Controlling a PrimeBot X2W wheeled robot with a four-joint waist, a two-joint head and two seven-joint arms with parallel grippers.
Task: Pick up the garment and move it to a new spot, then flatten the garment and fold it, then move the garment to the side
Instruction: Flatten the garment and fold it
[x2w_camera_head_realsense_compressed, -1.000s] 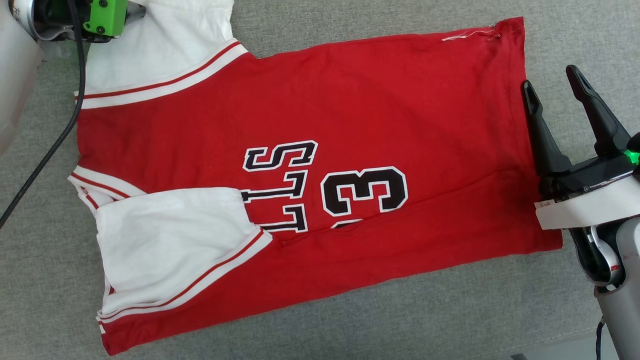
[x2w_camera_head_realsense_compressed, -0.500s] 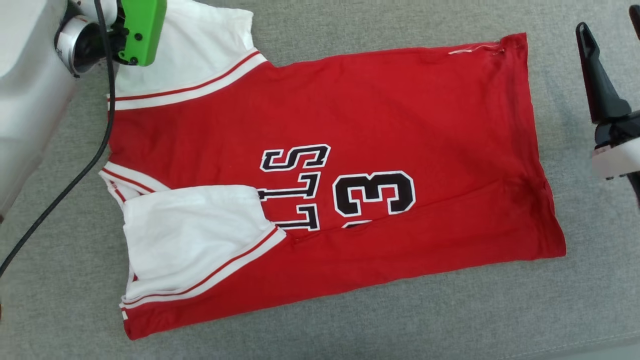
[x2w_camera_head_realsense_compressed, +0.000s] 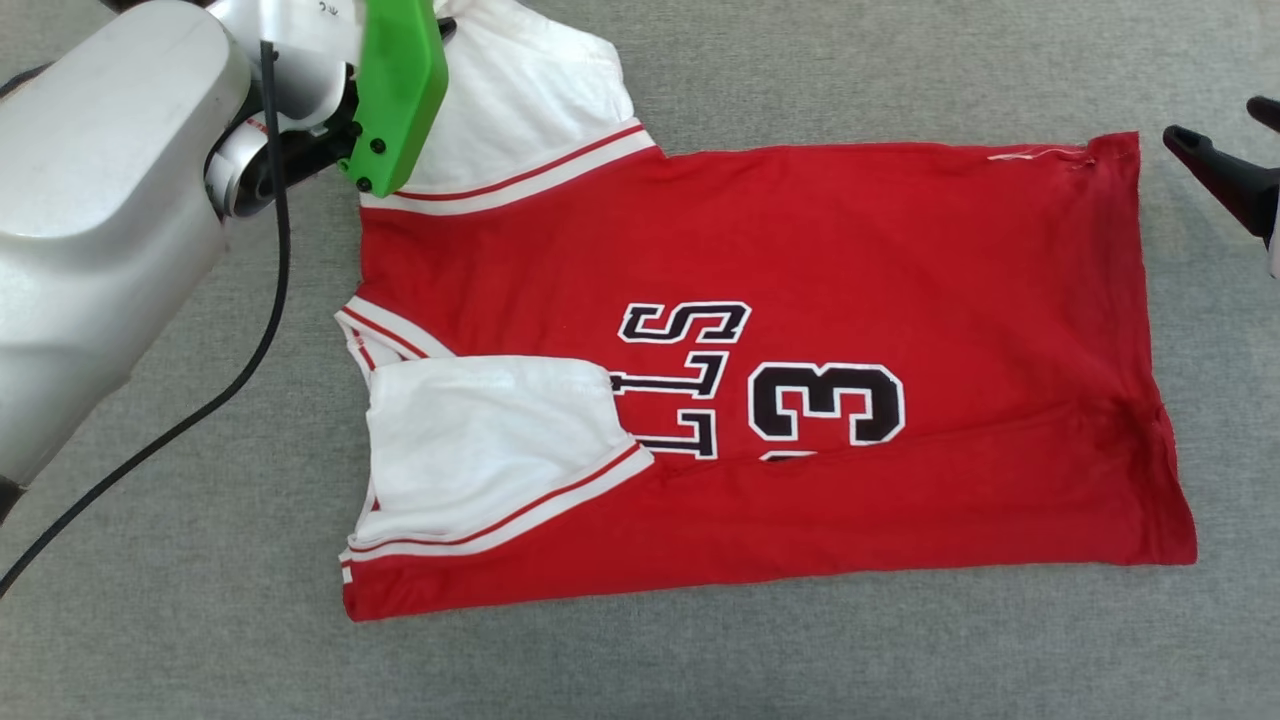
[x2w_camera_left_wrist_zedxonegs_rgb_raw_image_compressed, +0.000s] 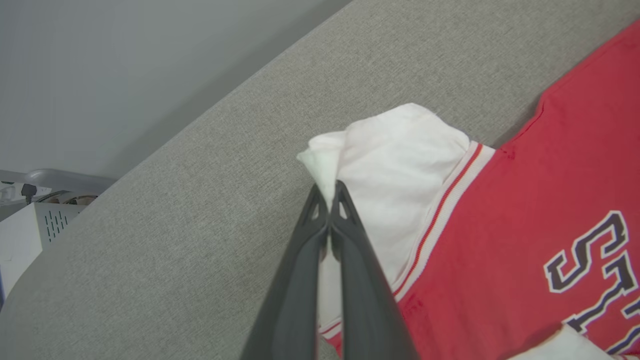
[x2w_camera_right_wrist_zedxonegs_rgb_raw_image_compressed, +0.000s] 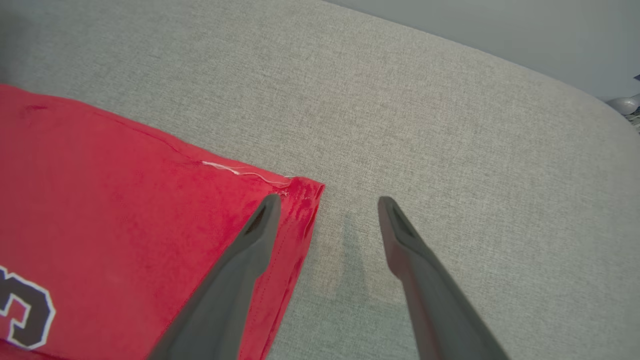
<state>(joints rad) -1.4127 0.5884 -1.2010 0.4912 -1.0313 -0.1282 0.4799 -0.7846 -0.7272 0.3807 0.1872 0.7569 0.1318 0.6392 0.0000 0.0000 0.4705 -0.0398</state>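
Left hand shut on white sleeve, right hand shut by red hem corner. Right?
No: the right hand is open, by the hem corner of the garment, as the right wrist view shows; the left hand is shut on the white sleeve.

Silver arm (x2w_camera_head_realsense_compressed: 90, 200), green bracket (x2w_camera_head_realsense_compressed: 400, 90), dark tool (x2w_camera_left_wrist_zedxonegs_rgb_raw_image_compressed: 328, 192)

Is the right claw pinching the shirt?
No, the right gripper is open, its jaws wide apart at the corner of the shirt, with nothing pinched between them.
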